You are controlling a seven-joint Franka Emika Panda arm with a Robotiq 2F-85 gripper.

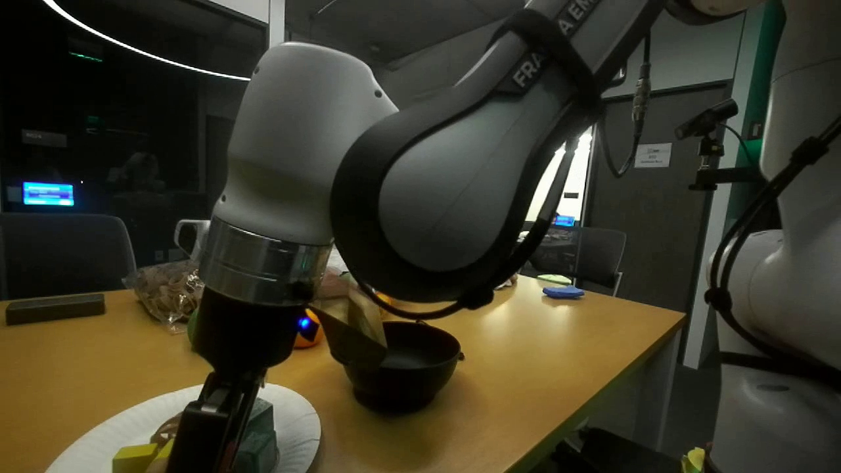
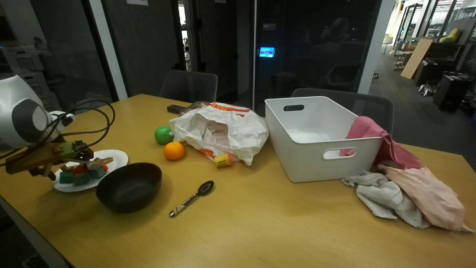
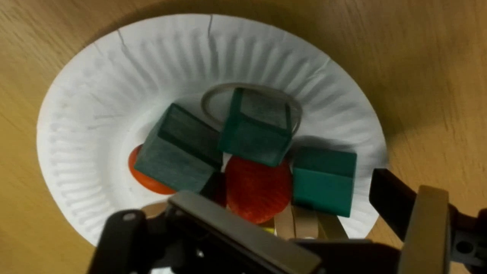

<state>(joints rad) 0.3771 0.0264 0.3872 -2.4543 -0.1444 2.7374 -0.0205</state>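
1. Hanging over the plate (image 3: 87, 125): the gripper (image 3: 338, 230), jaws spread wide. Can't tell if the fingertips (image 3: 243, 228) touch anything.
2. Green blocks (image 3: 253, 142): three, on the plate, around the red piece (image 3: 258, 190). The right-hand one in the wrist view shows between the fingers.
3. Thin ring (image 3: 262, 88) on the plate at the middle block; can't tell if it goes around or under it.
4. Orange piece (image 3: 150, 179) partly hidden by the left block. Tan pieces (image 3: 302, 222) beside the red piece, partly covered by the gripper. Yellow blocks (image 1: 135, 458) also on the plate.
5. Bowl (image 2: 128, 186) right beside the plate, nearest obstacle; touching or just apart, can't tell.
6. Arm (image 1: 453, 171) cuts across an exterior view, and the gripper hides part of the plate there.
7. Spoon (image 2: 191, 199) on the table (image 2: 260, 216), near the bowl.
8. Orange (image 2: 173, 150) and green fruit (image 2: 163, 134) between plate and bag (image 2: 238, 128). Yellow tub (image 2: 223, 160) at the bag's front edge.
9. Bin (image 2: 312, 165) past the bag, pink cloth (image 2: 396, 152) draped over its side; grey cloth (image 2: 386, 193) and peach cloth (image 2: 427, 197) next to it.
10. Farther off: dark bar (image 1: 56, 309), blue cloth (image 1: 563, 292), both on the table.
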